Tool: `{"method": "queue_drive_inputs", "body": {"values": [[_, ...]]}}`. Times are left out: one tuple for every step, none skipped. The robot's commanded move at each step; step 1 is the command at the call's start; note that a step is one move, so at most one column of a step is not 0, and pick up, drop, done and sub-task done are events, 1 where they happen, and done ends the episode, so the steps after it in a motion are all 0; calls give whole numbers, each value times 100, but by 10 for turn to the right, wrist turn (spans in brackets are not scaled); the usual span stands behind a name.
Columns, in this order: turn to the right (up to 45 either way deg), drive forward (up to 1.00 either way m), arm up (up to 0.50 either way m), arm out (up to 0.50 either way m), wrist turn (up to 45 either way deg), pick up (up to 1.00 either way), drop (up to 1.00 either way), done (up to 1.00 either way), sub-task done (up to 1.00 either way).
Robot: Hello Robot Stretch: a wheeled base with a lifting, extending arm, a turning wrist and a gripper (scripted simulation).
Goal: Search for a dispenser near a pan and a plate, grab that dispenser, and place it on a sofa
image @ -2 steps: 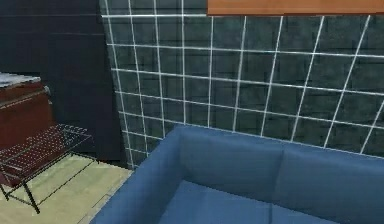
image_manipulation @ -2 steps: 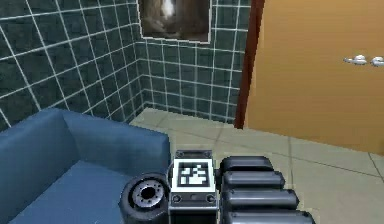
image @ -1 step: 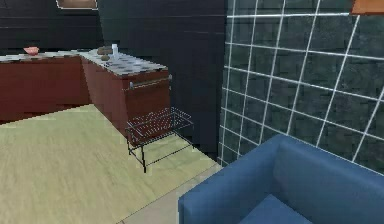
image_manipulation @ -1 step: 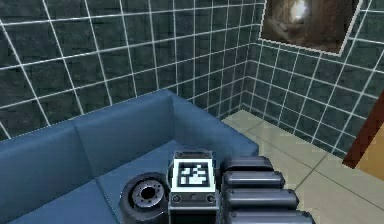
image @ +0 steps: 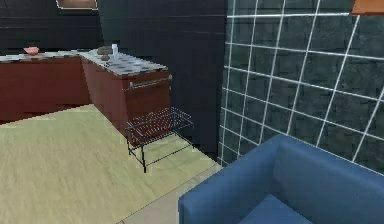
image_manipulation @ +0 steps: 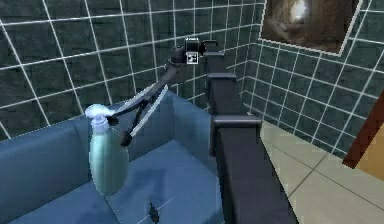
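The tool (image_manipulation: 125, 135) reaches down and toward the arm side view's left from the far end of the dark arm (image_manipulation: 240, 150). Its thin fingers (image_manipulation: 150, 100) slant away from two small white squares (image_manipulation: 190, 47). Right at the fingertips, just below and left of them, is the dispenser (image_manipulation: 105, 155), a pale blue-green bottle with a lighter pump head, standing upright. The blue sofa (image_manipulation: 45, 165) lies under and behind both the tool and the bottle. I cannot tell whether the bottle hangs clear of the seat or rests on it, nor whether the tool has hold of it. Beyond the tool rises a dark tiled wall (image_manipulation: 60, 50). Up and to the right of the tool, a framed picture (image_manipulation: 305, 22) hangs on that wall. A strip of pale floor (image_manipulation: 325, 170) shows to the right of the arm.

In the forward view, a corner of the sofa (image: 290, 185) sits low at the right. Farther off is a kitchen counter (image: 130, 68) on reddish cabinets, with a wire rack (image: 158, 125) just in front of it.
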Motion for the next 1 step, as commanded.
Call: {"method": "queue_drive_inputs", "body": {"values": [[0,0,0,0,390,0,0,0,0]]}}
